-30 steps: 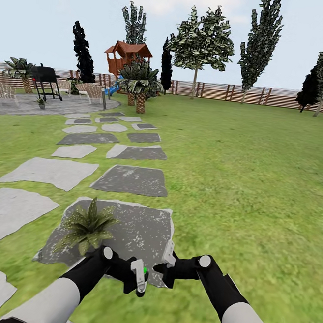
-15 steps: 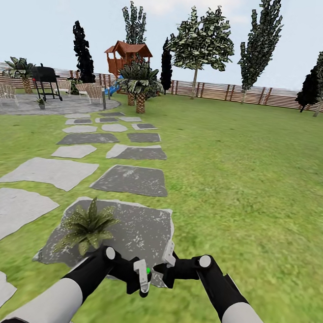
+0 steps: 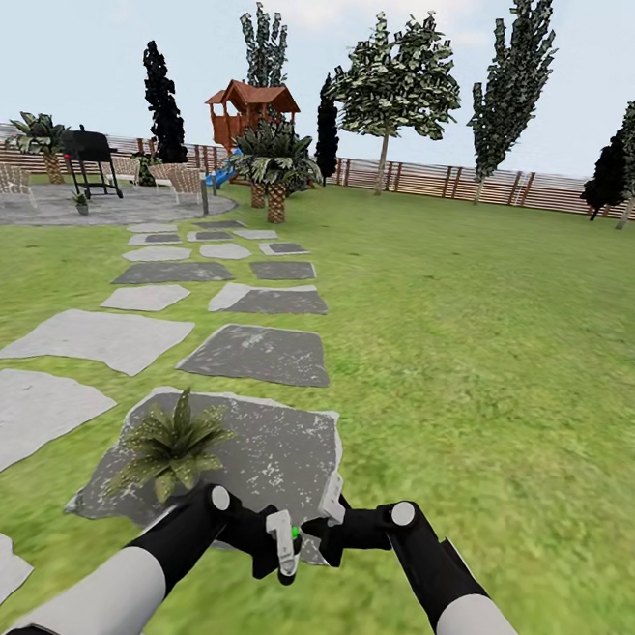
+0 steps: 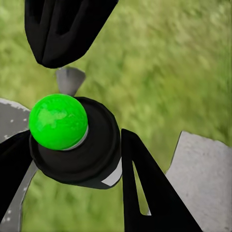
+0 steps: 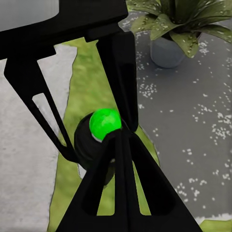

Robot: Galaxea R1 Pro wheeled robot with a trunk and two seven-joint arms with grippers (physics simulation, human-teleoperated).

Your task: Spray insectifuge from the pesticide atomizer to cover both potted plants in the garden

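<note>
Stepping stones (image 3: 256,352) cross lawn (image 3: 506,375); playhouse (image 3: 250,112), grill (image 3: 89,152) beyond.

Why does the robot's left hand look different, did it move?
Yes. The left gripper, holding the spray bottle, slid a little rightward, away from the potted plant on the stone.

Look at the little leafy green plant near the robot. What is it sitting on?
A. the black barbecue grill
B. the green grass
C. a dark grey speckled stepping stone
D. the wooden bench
C. The small green leafy potted plant stands on the dark grey speckled stepping stone, near that stone's left edge.
</note>
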